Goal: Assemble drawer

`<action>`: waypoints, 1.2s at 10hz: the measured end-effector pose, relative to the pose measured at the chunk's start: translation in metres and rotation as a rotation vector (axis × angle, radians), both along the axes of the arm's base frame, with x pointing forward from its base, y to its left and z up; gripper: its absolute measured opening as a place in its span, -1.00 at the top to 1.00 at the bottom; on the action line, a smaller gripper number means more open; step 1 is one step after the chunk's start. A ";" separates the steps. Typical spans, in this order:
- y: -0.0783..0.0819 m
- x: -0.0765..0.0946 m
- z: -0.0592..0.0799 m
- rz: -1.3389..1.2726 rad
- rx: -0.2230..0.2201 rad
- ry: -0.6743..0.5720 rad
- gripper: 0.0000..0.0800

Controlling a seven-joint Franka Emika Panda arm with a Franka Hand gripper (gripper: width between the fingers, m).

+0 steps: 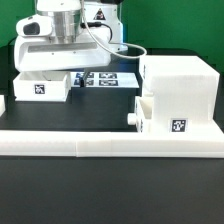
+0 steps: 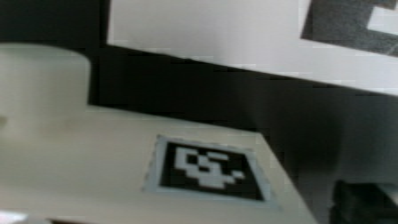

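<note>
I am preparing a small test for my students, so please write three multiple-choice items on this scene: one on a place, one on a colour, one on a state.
1. Where is the loose tray?
A) at the exterior view's left of the casing
B) on top of the casing
C) in front of the long low wall

2. What colour is the table?
A) red
B) black
C) yellow

3. How is the knobbed tray?
A) upside down on the table
B) lifted in the pincer
C) set in the casing, front sticking out

Answers:
1 A: it shows at that side, apart from the casing.
2 B: the bare surface is black.
3 C: its knob end juts from the casing's lower part.
</note>
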State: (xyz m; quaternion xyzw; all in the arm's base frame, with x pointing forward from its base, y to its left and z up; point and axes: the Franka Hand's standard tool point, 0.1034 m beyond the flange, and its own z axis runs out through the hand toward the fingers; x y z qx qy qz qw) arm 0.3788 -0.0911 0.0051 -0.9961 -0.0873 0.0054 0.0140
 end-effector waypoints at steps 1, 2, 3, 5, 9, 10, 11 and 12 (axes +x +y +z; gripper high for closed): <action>0.000 0.000 0.000 0.004 0.000 0.000 -0.34; 0.000 0.000 0.000 0.005 0.000 0.000 0.12; 0.000 0.000 0.000 0.005 0.000 0.000 0.46; 0.000 0.000 0.000 0.006 0.000 0.000 0.85; 0.000 0.000 0.000 0.006 0.000 0.000 0.89; 0.000 0.000 0.000 0.006 0.000 0.000 0.89; 0.000 0.000 0.000 0.006 0.000 0.000 0.89; 0.002 0.001 0.001 0.018 0.000 -0.001 0.89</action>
